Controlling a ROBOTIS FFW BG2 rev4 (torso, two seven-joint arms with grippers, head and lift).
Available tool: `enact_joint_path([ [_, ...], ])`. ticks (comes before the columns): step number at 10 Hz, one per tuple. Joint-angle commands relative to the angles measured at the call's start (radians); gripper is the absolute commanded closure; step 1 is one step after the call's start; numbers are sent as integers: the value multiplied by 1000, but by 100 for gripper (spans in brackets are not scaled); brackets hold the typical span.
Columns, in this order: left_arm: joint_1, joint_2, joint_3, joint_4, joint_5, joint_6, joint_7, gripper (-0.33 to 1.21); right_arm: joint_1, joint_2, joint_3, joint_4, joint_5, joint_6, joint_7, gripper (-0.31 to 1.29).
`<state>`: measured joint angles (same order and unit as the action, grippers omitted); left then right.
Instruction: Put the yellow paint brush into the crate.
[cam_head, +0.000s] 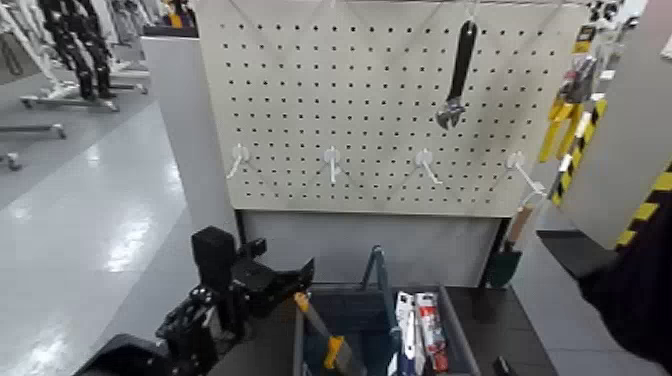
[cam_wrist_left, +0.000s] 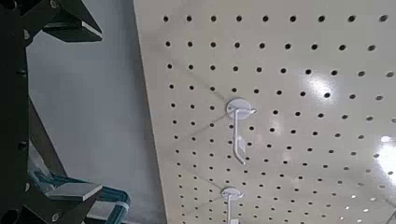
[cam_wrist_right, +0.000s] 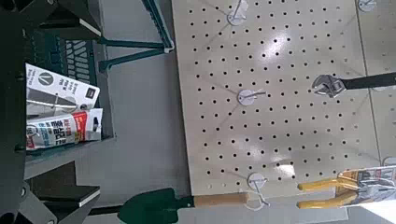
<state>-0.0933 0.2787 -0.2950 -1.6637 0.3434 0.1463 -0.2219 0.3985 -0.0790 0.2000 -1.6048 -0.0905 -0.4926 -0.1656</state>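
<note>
Hanging: wrench (cam_head: 456, 75) on the pegboard (cam_head: 380, 130); green trowel (cam_head: 503, 262) from a hook near its lower right corner.
Crate (cam_head: 458, 335): on the dark worktop (cam_head: 510, 320) below the pegboard, blue handle upright along the middle.
Yellow paint brush (cam_head: 320, 328): inside the crate's left compartment, slanted by the left wall.
Right compartment: white and red packets (cam_head: 420, 325).
Left pincer (cam_wrist_left: 89, 110): spread wide, just beside the crate's left side, facing the pegboard.
Right pincer (cam_wrist_right: 84, 107): spread wide, facing the pegboard, packets close by.

A white board full of holes (cam_head: 380, 100) stands up with white hooks (cam_head: 333, 160). A black wrench (cam_head: 457, 75) hangs on it. A green trowel (cam_wrist_right: 182, 201) and yellow pliers (cam_wrist_right: 332, 191) hang there too.
</note>
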Motion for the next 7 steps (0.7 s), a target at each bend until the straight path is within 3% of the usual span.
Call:
enact_joint_path([
  [1,101,-26,68,-41,-132,-77,19,17,2,1,-2,-3,0,2,0,13],
  [7,333,-50,80,-62,-262,-274,242,16,6,2,-7,-6,2,0,1,13],
])
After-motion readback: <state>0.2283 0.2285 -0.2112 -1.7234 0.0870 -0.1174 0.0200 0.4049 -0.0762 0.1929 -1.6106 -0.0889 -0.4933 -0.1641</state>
